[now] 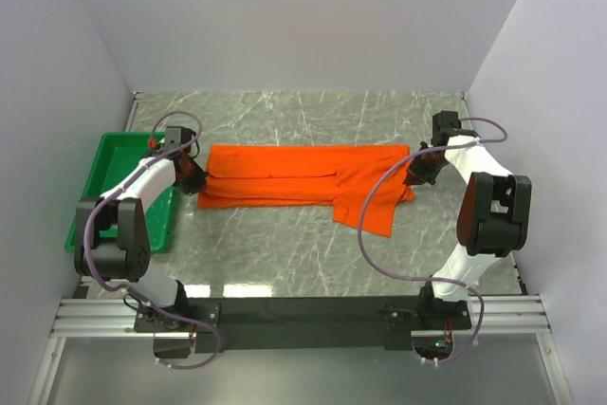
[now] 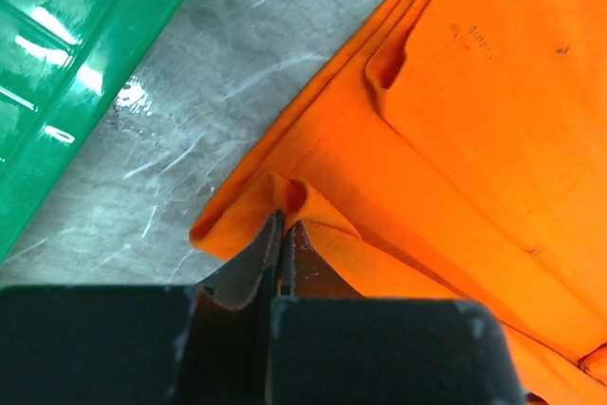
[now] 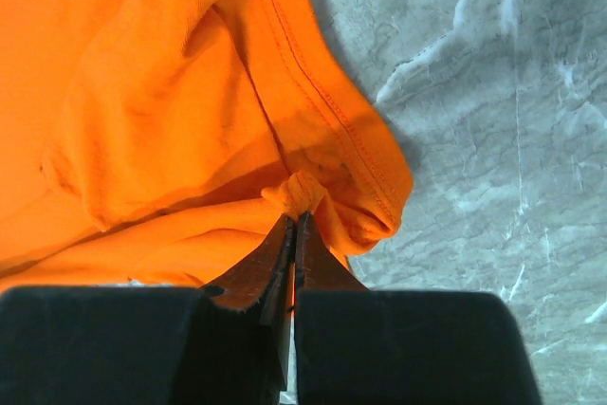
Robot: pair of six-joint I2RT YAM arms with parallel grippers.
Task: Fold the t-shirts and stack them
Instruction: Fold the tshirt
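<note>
Our left gripper (image 2: 284,223) and right gripper (image 3: 295,220) are both pinching tight on opposite ends of the soft, wrinkly orange t-shirt (image 1: 285,175).

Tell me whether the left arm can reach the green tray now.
Probably yes: the tray sits right beside it, nothing between. But the left pincer is shut on the t-shirt edge and must let go first.

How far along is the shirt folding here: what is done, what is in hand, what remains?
Done: the orange t-shirt lies as a long band on the table, apparently folded once lengthwise. In hand: the left gripper and right gripper each pinch cloth at opposite ends. Left: one sleeve juts out toward the arms, and the band is not yet a small rectangle.
</note>
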